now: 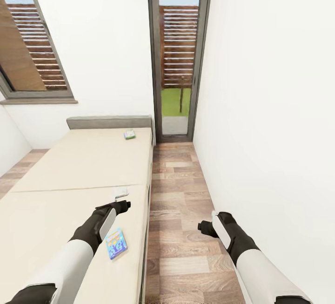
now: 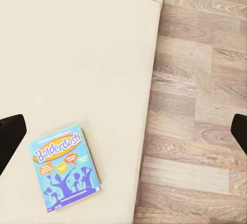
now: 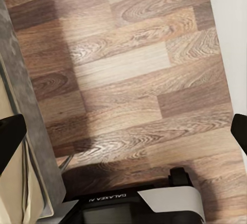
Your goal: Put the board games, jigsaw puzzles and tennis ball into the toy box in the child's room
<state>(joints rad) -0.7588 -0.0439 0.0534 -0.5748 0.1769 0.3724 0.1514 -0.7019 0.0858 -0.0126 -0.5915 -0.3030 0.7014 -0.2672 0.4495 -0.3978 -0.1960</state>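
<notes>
- Bed (image 1: 83,164): cream mattress with a cross seam, grey headboard at 12 o'clock, plank floor (image 1: 181,229) along its 3 o'clock side.
- Blue game (image 1: 116,243): flat on the mattress near the floor-side edge, under the left forearm in the head view; "Balderdash" legible in the left wrist view (image 2: 64,167).
- Green-white game (image 1: 130,134): flat on the far corner of the mattress, beside the headboard.
- Left gripper (image 1: 124,205): over the bed edge, released, empty; fingertips (image 2: 10,136) spread wide.
- Right gripper (image 1: 202,226): over the floor, released, empty.
- Robot base (image 3: 139,206): on the floor beside the bed frame.
</notes>
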